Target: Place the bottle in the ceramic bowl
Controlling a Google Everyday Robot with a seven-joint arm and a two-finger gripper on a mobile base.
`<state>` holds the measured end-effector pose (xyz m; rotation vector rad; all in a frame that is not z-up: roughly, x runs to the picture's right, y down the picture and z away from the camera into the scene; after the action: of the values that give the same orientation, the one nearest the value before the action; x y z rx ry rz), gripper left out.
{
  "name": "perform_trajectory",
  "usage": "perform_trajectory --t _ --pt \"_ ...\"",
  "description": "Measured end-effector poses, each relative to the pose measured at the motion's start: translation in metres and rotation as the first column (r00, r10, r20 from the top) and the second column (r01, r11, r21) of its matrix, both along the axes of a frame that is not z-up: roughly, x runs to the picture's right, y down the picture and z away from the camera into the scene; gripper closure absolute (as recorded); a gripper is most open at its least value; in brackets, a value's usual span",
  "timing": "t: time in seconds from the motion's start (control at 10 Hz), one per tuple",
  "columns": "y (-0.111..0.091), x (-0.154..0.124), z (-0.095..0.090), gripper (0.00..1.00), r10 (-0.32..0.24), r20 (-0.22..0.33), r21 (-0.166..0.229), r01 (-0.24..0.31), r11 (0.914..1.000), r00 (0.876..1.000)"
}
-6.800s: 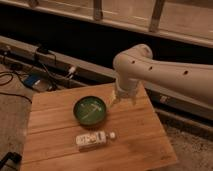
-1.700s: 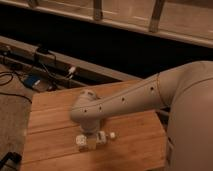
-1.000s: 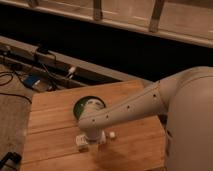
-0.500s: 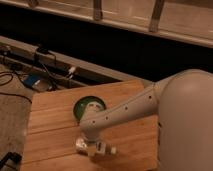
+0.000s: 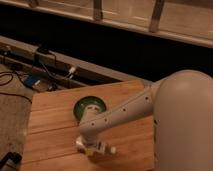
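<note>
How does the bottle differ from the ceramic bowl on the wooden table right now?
The bottle is whitish; the ceramic bowl is dark green. The bottle lies on its side, long and narrow; the bowl is round, mouth up. The gripper is down over the bottle's middle; the bowl, farther back, is empty and only partly hidden by the arm. Both appear to rest on the wooden table.

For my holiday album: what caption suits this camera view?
Robot's gripper at the bottle lying on a wooden table, beside the green ceramic bowl.
</note>
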<state>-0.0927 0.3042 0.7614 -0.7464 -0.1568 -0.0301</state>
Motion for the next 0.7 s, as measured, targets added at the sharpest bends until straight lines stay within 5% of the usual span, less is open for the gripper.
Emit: perform_trajectory --t 0.3,0.7 --pt "-0.012 0.008 -0.01 0.82 0.003 -0.033 0.04 -0.001 0.9992 0.999" --pt "-0.087 0.031 -0.059 0.82 0.011 -0.119 0.166 0.009 0.9861 0.993"
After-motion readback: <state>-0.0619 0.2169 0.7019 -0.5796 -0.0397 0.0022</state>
